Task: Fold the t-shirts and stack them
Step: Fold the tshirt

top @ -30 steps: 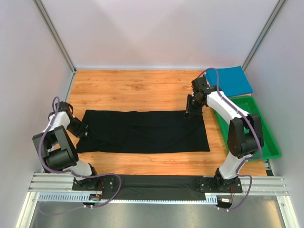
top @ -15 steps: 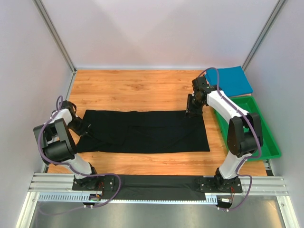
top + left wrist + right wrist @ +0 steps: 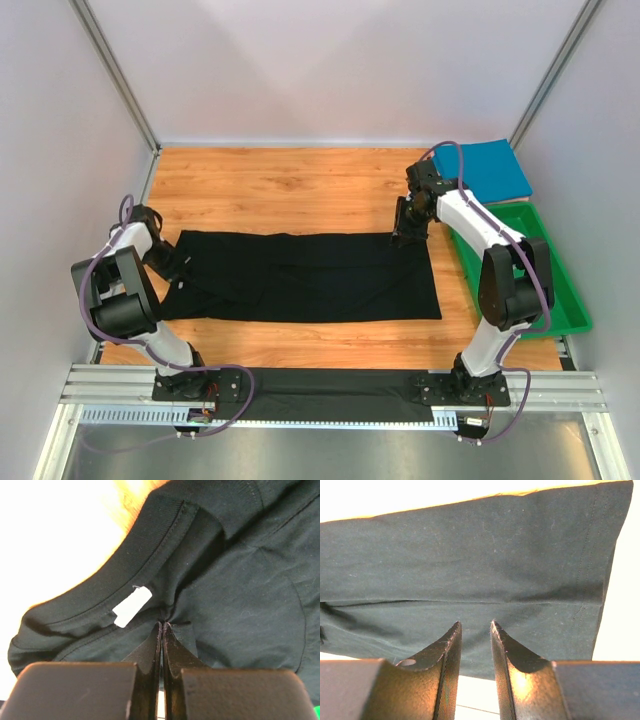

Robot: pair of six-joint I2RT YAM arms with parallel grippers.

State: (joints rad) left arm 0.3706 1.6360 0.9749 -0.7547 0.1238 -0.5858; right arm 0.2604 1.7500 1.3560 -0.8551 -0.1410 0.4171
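Left tool (image 3: pixel 162 626) has snapped closed since a second ago, pinching the black t-shirt (image 3: pixel 300 278) by the collar, beside the white label (image 3: pixel 132 606); cloth puckers at the tips. Right tool (image 3: pixel 476 626) part open over the shirt's far right corner, gripping nothing. Shirt spread across the desk (image 3: pixel 280 190). Teal t-shirt (image 3: pixel 482 170) folded, far right corner.

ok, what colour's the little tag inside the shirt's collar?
White, a small rectangular label on the black cloth t-shirt; left wrist view.
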